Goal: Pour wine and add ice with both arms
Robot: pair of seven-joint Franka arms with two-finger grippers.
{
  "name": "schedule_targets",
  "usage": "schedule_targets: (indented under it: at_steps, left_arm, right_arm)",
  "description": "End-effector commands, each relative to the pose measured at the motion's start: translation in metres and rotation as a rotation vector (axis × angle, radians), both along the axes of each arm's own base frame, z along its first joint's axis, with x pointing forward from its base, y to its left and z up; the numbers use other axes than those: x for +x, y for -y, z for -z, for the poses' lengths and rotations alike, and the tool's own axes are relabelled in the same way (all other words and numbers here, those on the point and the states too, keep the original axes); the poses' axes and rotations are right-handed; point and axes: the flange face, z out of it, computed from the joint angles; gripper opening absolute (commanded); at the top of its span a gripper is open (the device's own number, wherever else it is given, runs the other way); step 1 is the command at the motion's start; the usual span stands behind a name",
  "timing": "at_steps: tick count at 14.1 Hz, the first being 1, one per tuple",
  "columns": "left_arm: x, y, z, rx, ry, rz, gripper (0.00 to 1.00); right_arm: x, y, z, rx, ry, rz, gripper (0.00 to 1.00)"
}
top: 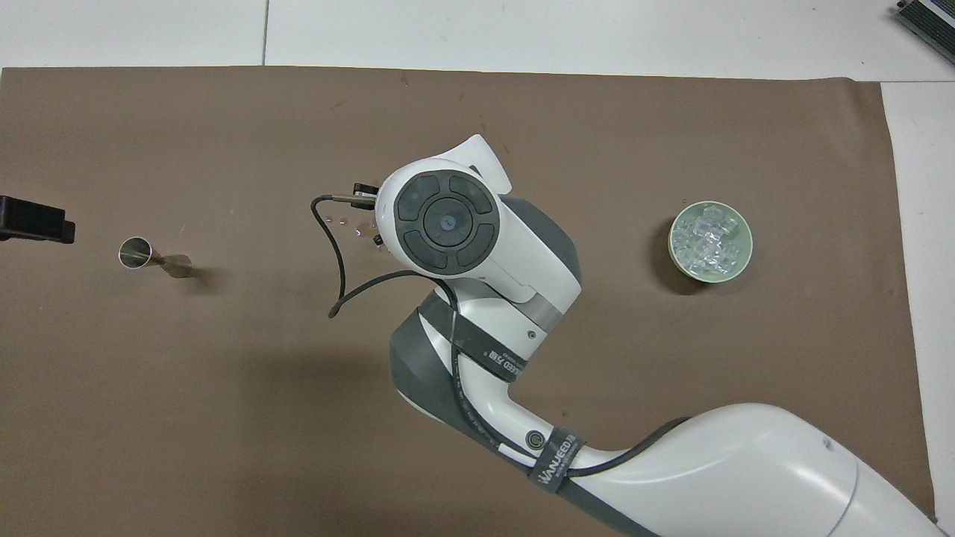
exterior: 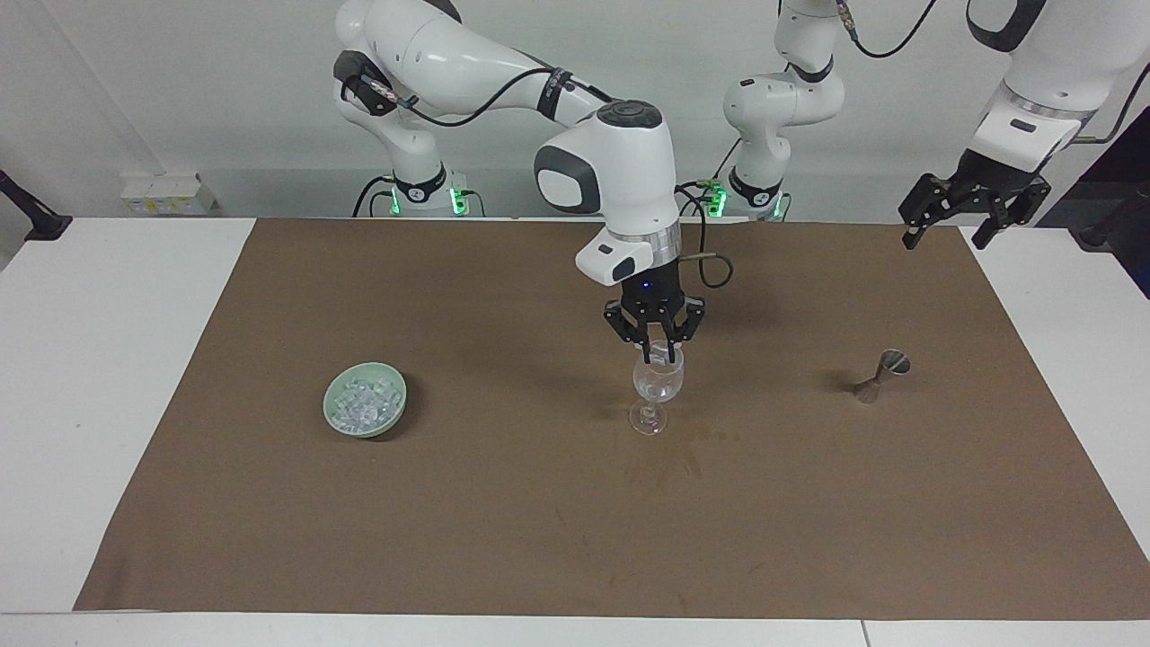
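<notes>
Right now the right gripper (exterior: 659, 352) hangs directly over the mouth of the wine glass (exterior: 657, 385), its fingertips pinching a small clear ice cube (exterior: 660, 353) just at the level of the rim. The glass stands upright on the brown mat (exterior: 503, 503), about midway along the table, with a few wet spots on the mat just beside its foot. From overhead the right arm's wrist (top: 448, 224) covers the glass and the gripper almost completely, so the grip can be read only from the facing camera.

More ice (exterior: 364, 402) is heaped in the pale green bowl (exterior: 340, 422), which sits on the mat toward the right arm's end of the table, well apart from the glass and at about the same distance from the robots. A metal jigger (exterior: 881, 376) stands upright on the mat toward the left arm's end, also well apart from the glass.

Meanwhile the left arm waits: the left gripper (exterior: 945, 234) is held high near the middle of the mat's edge on its own side, jaws spread wide and holding nothing. Overhead, only a black edge of it (top: 33, 220) shows, near the jigger (top: 153, 257).
</notes>
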Motion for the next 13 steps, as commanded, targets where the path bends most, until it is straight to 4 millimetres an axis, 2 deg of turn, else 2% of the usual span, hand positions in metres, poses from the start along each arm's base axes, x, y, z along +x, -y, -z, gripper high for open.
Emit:
schedule_targets:
  at_steps: [1, 9, 11, 13]
  left_arm:
    - [0.0019, 0.0004, -0.003, 0.021, 0.015, 0.0, 1.0]
    - [0.0019, -0.0011, -0.003, 0.019, 0.014, -0.003, 1.0]
    - [0.0019, -0.0011, -0.003, 0.019, 0.014, -0.003, 1.0]
    - [0.0019, -0.0011, -0.003, 0.019, 0.014, -0.003, 1.0]
  right_arm:
    - [0.0028, -0.0068, 0.0005, 0.021, 0.021, 0.008, 0.0]
    - [0.004, -0.008, 0.0015, 0.033, 0.027, 0.006, 0.23]
    - [0.0042, -0.0077, 0.001, 0.034, 0.027, 0.008, 0.32]
    - [0.0037, -0.0088, 0.0006, 0.033, 0.029, 0.006, 0.36]
